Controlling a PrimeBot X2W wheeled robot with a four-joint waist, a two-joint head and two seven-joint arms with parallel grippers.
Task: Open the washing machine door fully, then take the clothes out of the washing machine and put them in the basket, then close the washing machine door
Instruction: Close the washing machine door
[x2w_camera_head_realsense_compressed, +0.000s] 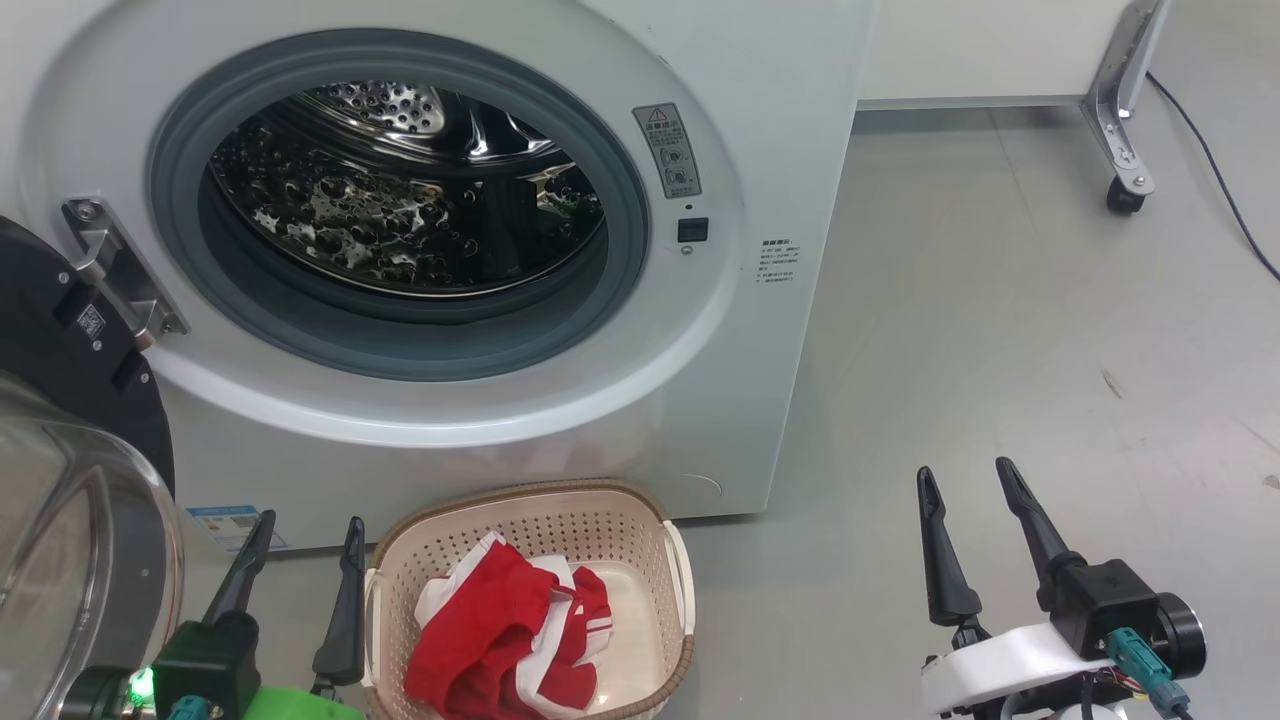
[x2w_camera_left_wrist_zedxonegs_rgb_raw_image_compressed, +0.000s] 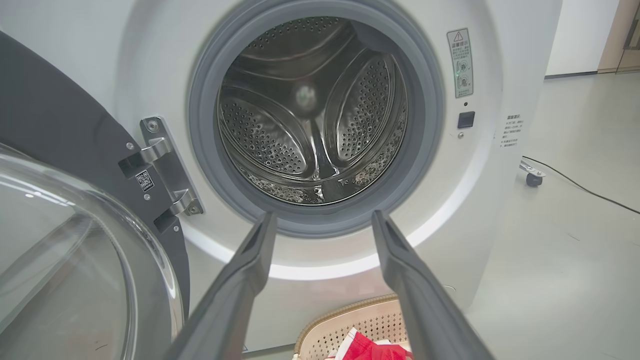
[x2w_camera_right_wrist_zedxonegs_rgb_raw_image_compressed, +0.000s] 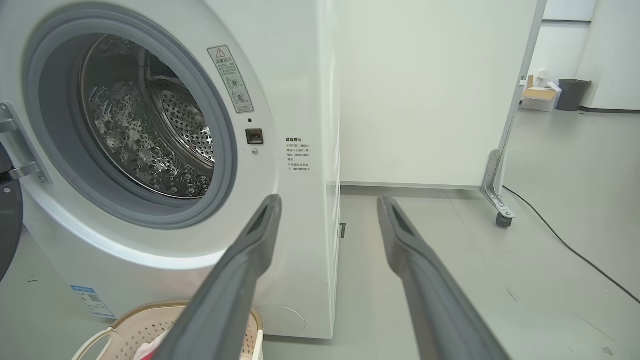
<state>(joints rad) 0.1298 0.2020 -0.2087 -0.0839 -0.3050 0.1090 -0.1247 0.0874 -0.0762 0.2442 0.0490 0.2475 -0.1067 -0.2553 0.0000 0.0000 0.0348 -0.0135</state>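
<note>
Grey floor (x2w_camera_head_realsense_compressed: 1000, 350), washer (x2w_camera_head_realsense_compressed: 780, 300) open, clothes (x2w_camera_head_realsense_compressed: 500, 630) in basket (x2w_camera_head_realsense_compressed: 540, 497)

Pale grey floor runs back to a white wall panel (x2w_camera_head_realsense_compressed: 960, 50) on a caster (x2w_camera_head_realsense_compressed: 1125, 197); a black cable (x2w_camera_head_realsense_compressed: 1220, 180) trails at right. At left the washer door (x2w_camera_head_realsense_compressed: 70, 360) hangs open, cut off by the frame edge, glass bowl blurred up close. Lower front of the steel drum (x2w_camera_head_realsense_compressed: 400, 230) is hidden behind the grey ring. Red & white clothes lie in the cream basket, on the floor just in front of the washer; basket's near edge is cropped. L gripper (x2w_camera_head_realsense_compressed: 311, 518) sits beside the basket, R gripper (x2w_camera_head_realsense_compressed: 964, 467) over bare floor, both w/ fingers spread, holding nothing.
</note>
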